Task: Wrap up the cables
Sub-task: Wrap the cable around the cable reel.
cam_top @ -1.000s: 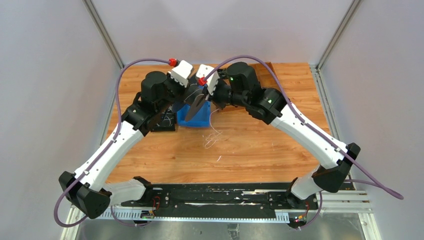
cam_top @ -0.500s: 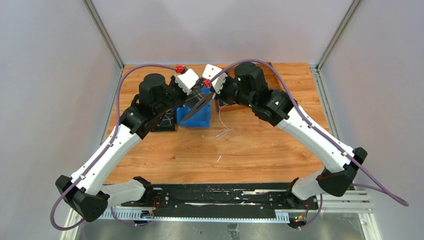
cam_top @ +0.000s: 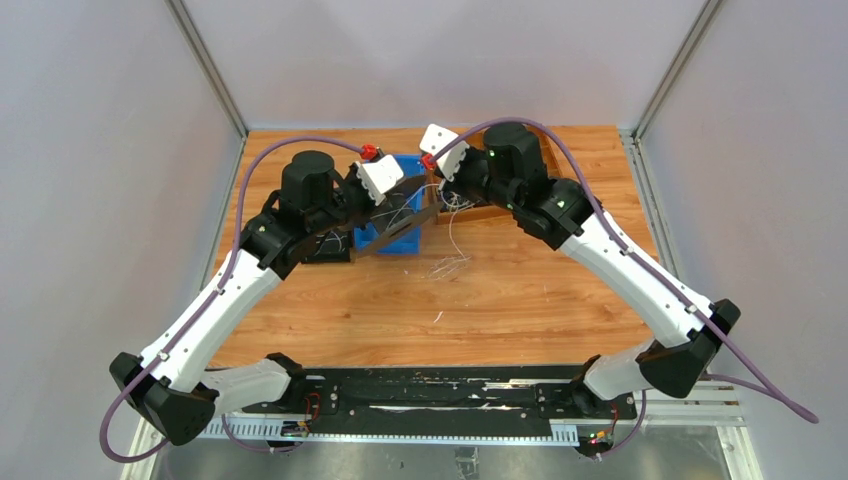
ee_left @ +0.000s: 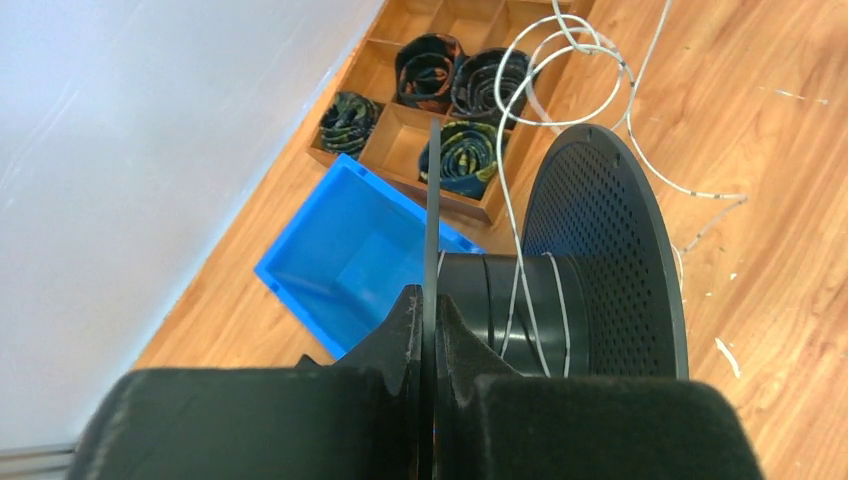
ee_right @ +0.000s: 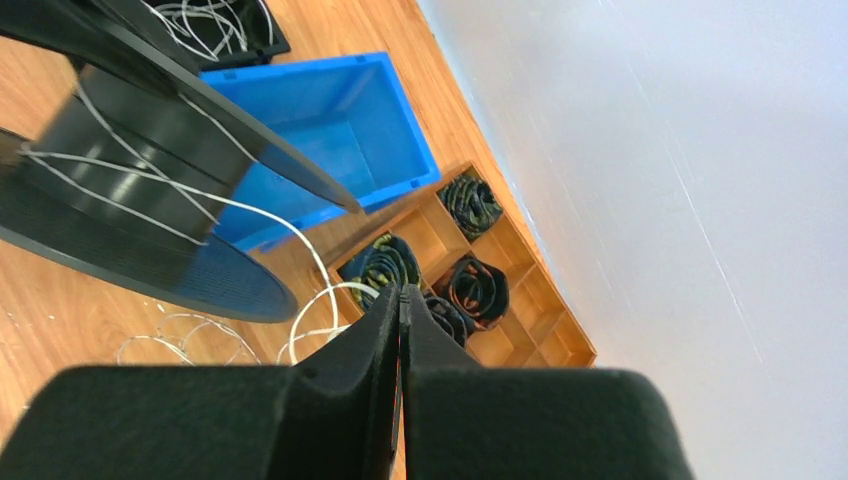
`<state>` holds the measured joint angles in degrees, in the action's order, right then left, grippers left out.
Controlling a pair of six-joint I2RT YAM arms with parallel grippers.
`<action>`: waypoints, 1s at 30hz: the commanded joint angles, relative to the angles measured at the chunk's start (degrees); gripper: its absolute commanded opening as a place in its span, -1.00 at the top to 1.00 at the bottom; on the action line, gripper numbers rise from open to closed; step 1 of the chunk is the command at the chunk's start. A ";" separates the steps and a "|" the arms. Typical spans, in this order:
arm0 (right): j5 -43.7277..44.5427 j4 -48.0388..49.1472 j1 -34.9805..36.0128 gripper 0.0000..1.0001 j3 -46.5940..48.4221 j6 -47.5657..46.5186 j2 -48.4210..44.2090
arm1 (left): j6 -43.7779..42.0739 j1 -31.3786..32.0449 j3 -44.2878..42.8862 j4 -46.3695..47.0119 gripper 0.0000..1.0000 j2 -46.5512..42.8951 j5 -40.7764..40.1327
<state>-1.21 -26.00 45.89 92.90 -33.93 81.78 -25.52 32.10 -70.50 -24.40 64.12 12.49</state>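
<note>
A black spool (ee_left: 500, 300) with perforated flanges hangs over the blue bin; a few turns of the thin whitish cable (ee_left: 515, 210) lie on its hub. My left gripper (ee_left: 427, 300) is shut on the edge of the spool's near flange. In the top view the spool (cam_top: 400, 215) sits between both grippers, with the left gripper (cam_top: 388, 200) at its left. My right gripper (ee_right: 401, 292) is shut, and the cable (ee_right: 300, 235) runs from the hub up to its fingers. From the right gripper (cam_top: 445, 200) the cable hangs to a loose heap (cam_top: 450, 265) on the table.
A blue bin (cam_top: 405, 165) stands under the spool. Right of it is a wooden compartment tray (ee_right: 520, 300) with black cable coils (ee_left: 428, 65). A black tray (cam_top: 330, 245) with white wires sits left of the bin. Purple hoses arch over both arms.
My right gripper has moved back and to the right, away from the spool, drawing the cable with it. The loose strands on the table have shifted right. The left gripper still holds the spool.
</note>
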 commanded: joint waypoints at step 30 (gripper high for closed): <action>-9.21 7.05 -34.82 0.99 -12.58 -0.42 -6.60 | -0.68 0.17 -2.05 -3.04 0.99 -3.14 12.26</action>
<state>-8.54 -20.62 14.90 81.03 -34.13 75.77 -25.21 32.10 -70.50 -28.71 63.16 21.54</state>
